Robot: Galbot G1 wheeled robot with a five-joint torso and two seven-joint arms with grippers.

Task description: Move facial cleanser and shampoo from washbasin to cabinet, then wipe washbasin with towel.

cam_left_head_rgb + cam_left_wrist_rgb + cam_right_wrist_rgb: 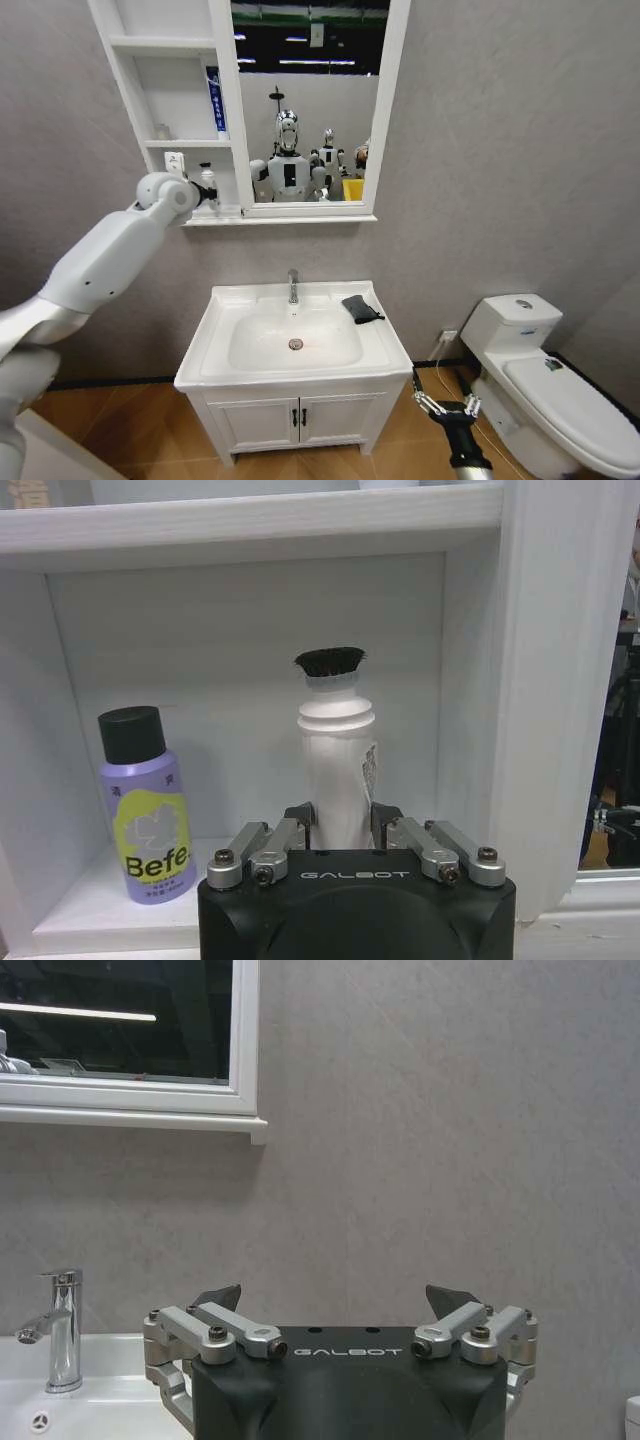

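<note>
Left claw (343, 825) grips white bottle (337, 750) inside cabinet (250, 530).

**Gloss, chrome and matt plaster**

The washbasin (222, 312) looks like glossy white ceramic, its tap (293, 286) and drain (295, 344) bright polished metal. The towel (360, 308) is soft, dark, matt cloth. The cabinet (160, 95) has smooth painted white shelves and a reflective mirror (305, 100). The white bottle (338, 770) looks like smooth plastic under a bristly black cap; the purple bottle (148, 810) carries a glossy label. The left gripper (343, 825) has brushed metal links on a matt black body. The wall (420, 1130) is faintly mottled grey.
</note>
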